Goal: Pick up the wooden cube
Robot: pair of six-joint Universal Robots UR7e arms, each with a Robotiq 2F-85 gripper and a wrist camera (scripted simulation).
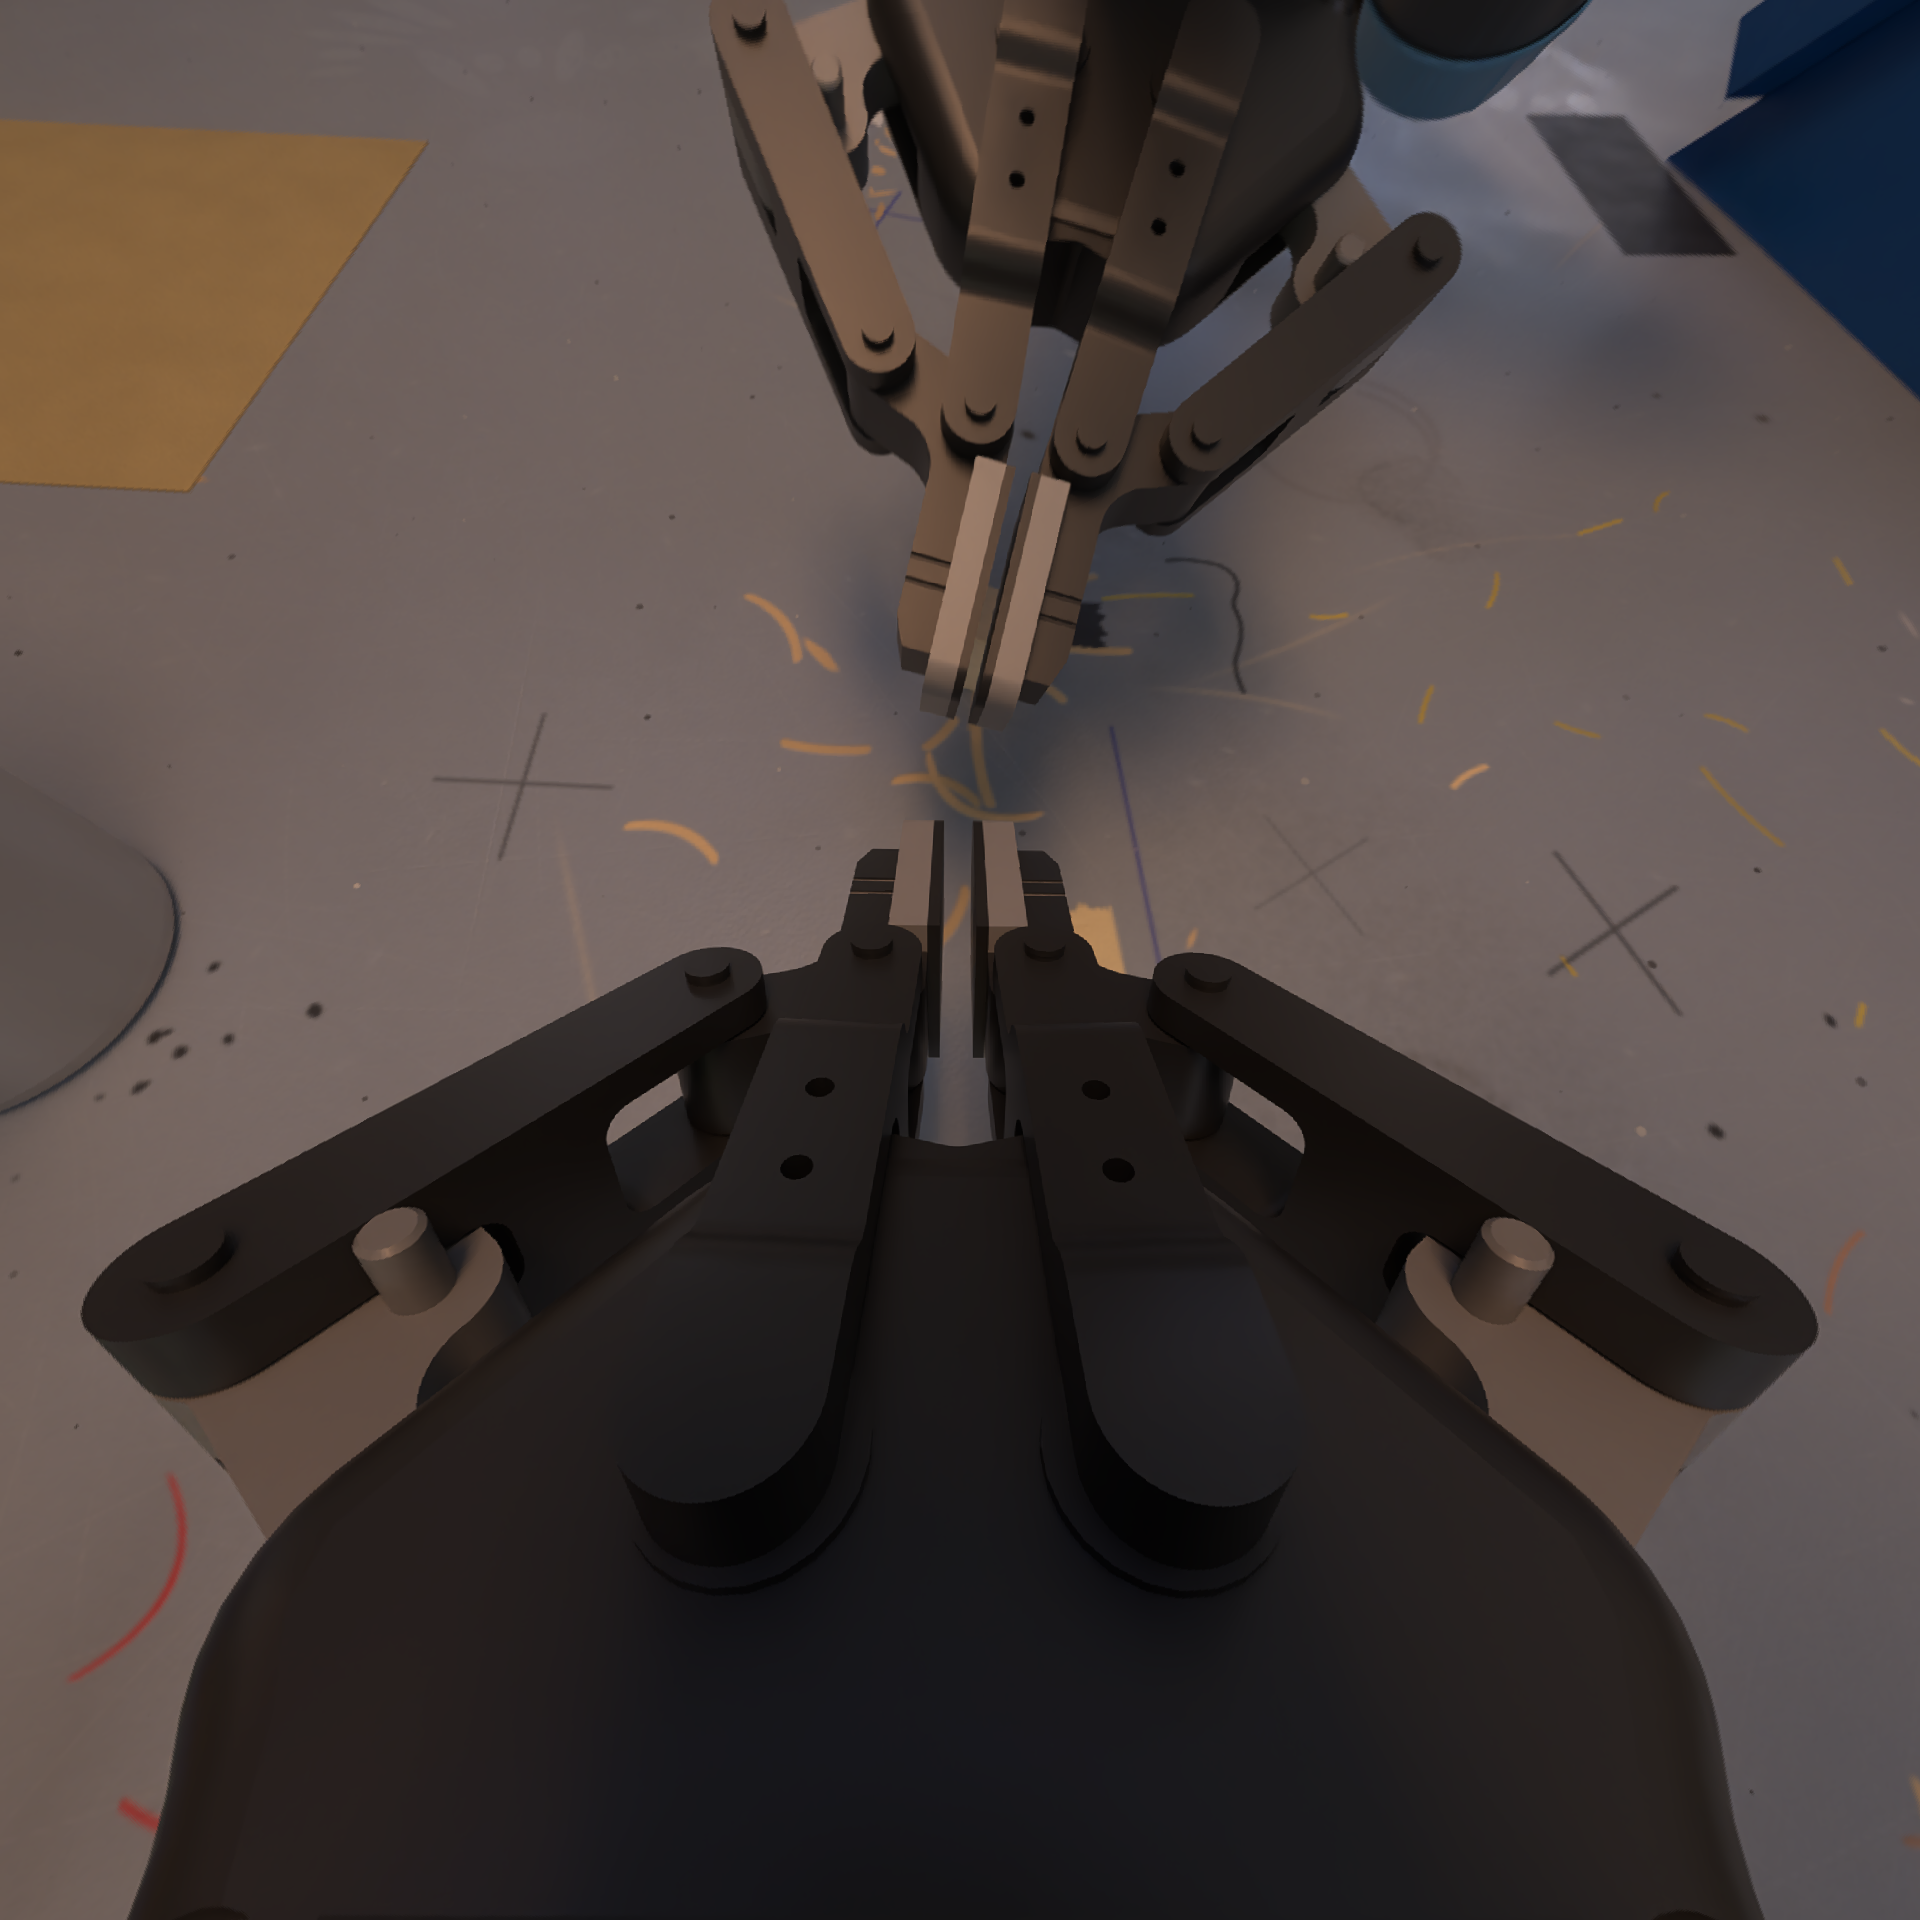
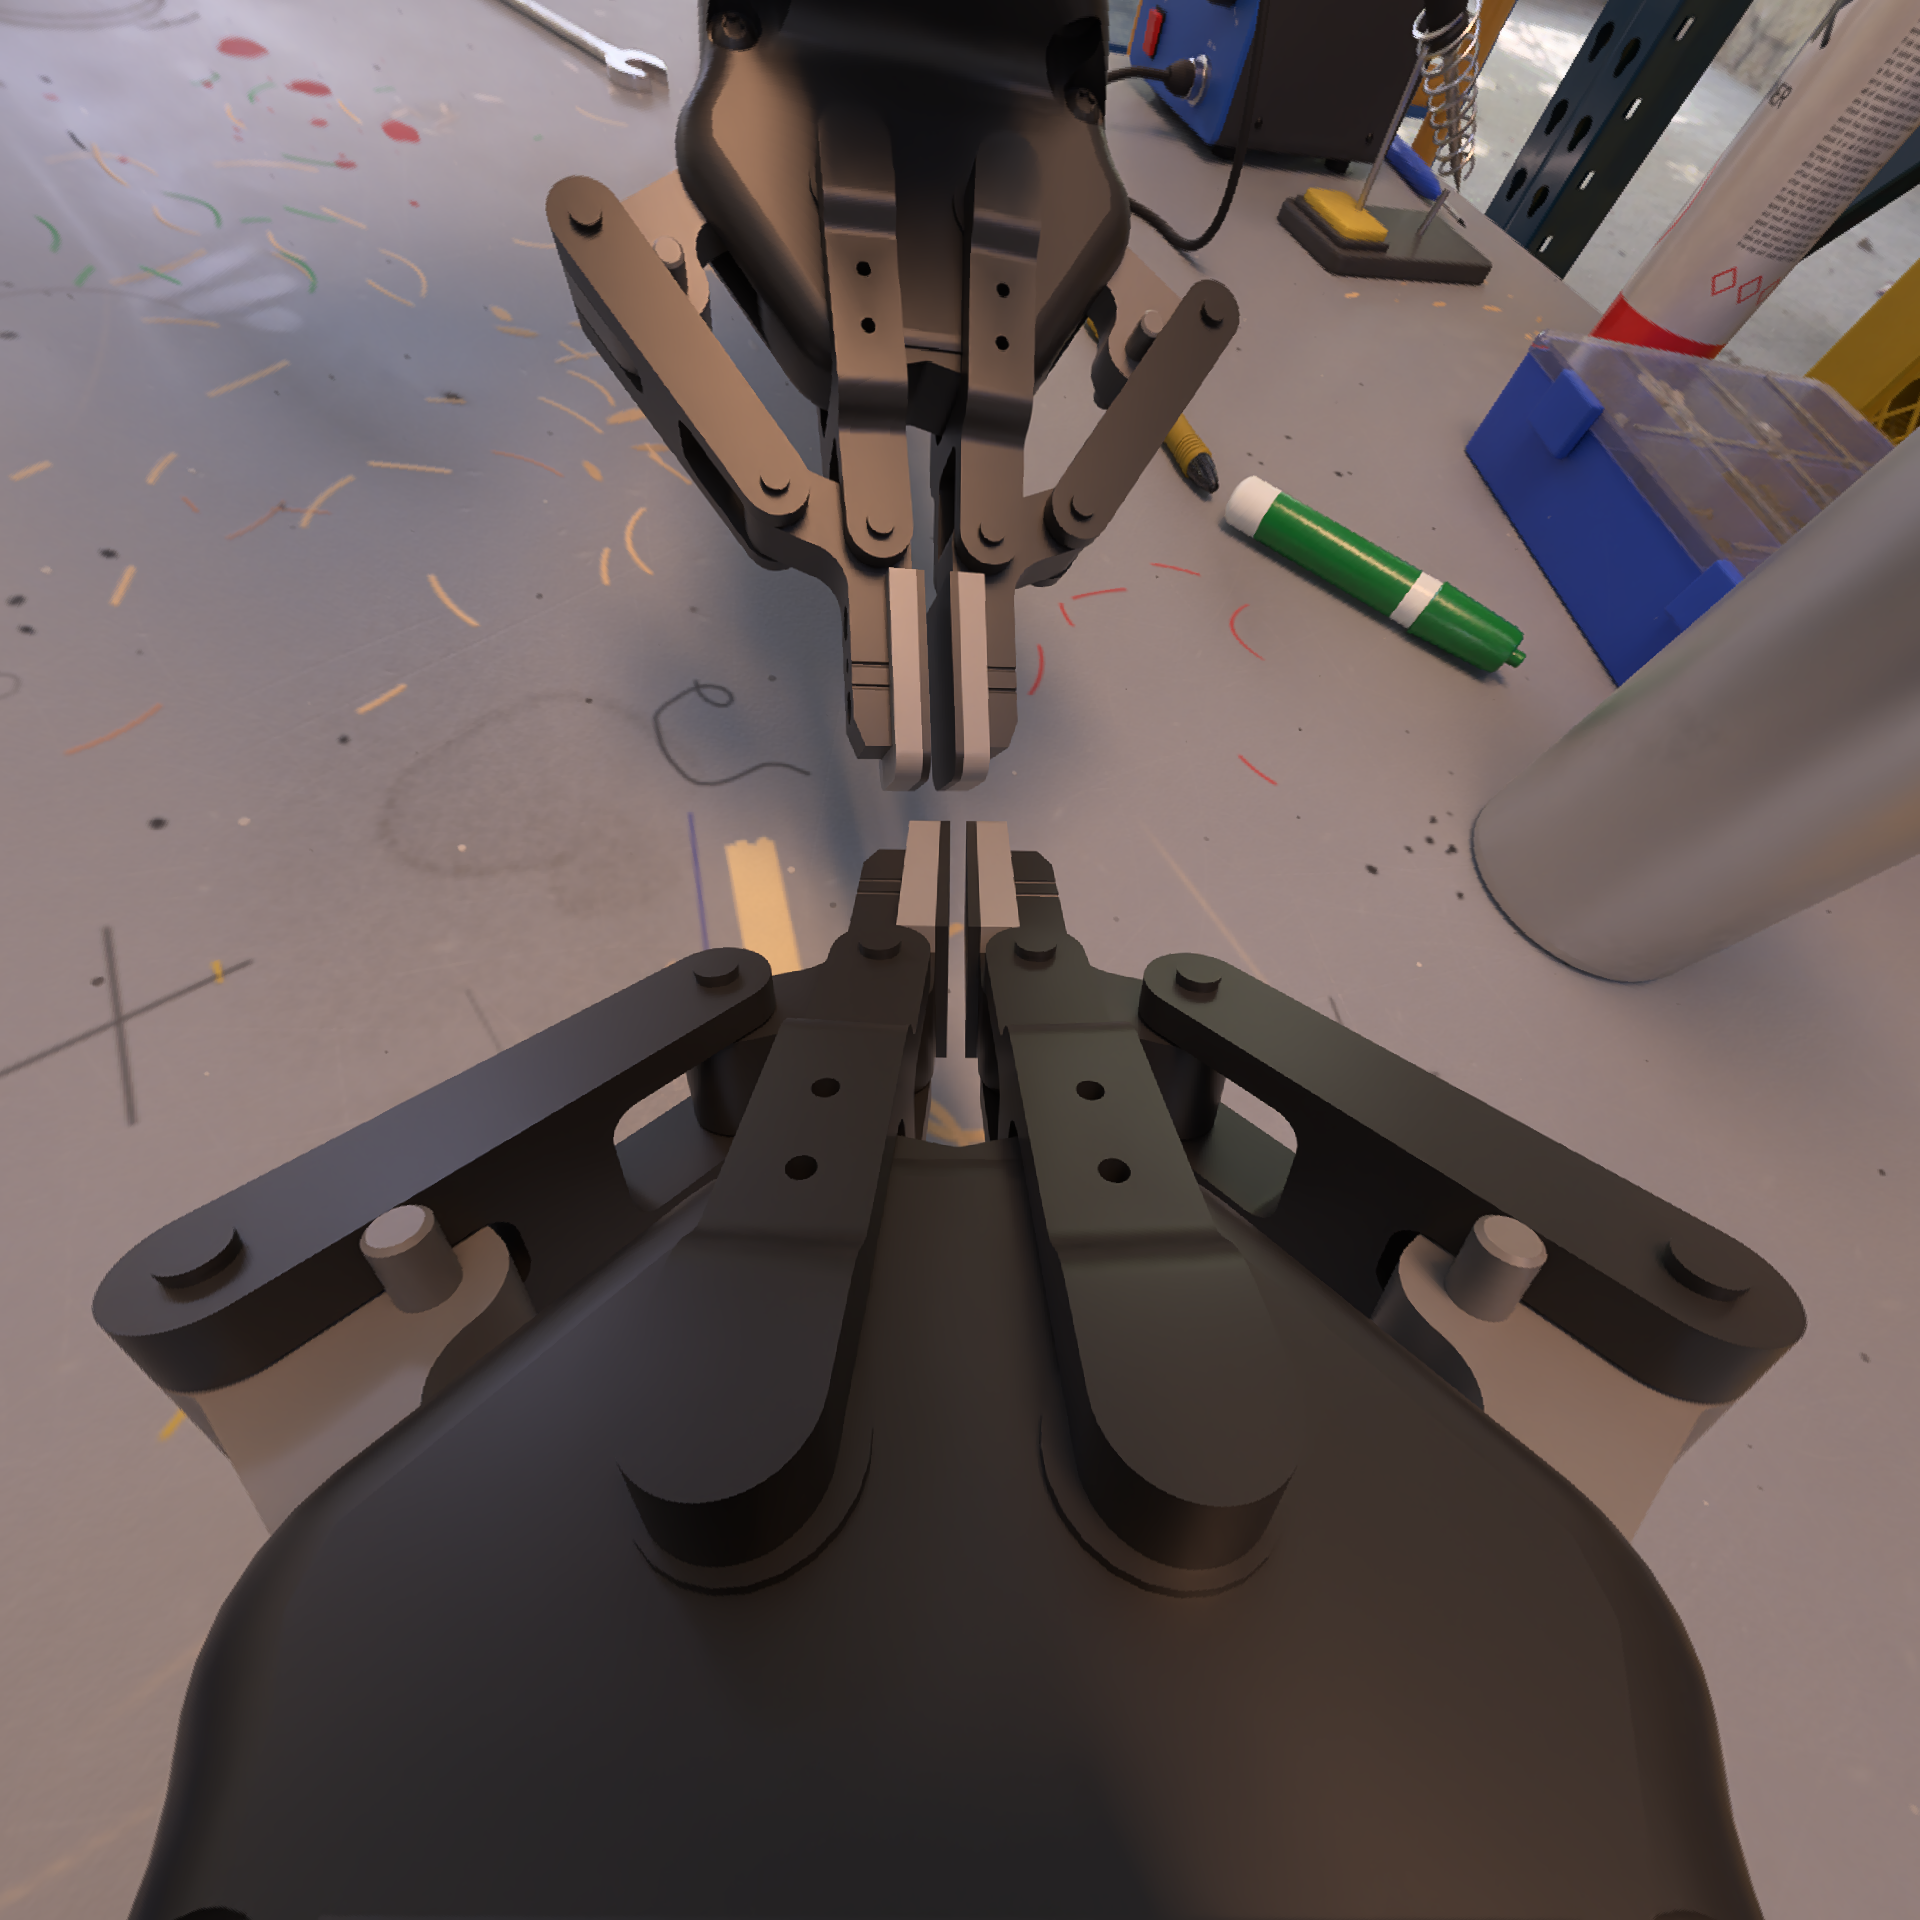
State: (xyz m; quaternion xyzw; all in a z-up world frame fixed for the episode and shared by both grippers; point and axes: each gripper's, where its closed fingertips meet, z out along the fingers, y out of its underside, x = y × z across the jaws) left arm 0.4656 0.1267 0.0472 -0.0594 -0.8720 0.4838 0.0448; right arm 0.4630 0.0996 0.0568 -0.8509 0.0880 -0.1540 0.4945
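Left wrist view shows your left claw (image 1: 956, 831) clenched on nothing, its pads nearly touching, tip to tip with the right claw (image 1: 971, 712), which is likewise pinched together and empty just ahead of it. Both hang low over the grey tabletop (image 1: 416, 665). The wooden cube is in neither picture, so you cannot tell where it lies; do not assume it sits under the claws.

The step in hand, as I judge it, is finding the cube before any reach. Back one claw away from the other first, since their tips are near enough to clash if either swings. Raise a wrist to widen what you see. Ahead and to the left of the left claw lies a flat yellow sheet (image 1: 177, 301), which is no cube.

In the right wrist view, ahead and to the right of the right claw (image 2: 958, 826), lie a green marker (image 2: 1371, 571) and a blue box (image 2: 1590, 520), with a grey cylinder (image 2: 1714, 748) nearer on the right; keep clear of them. Spread the pads before you descend.
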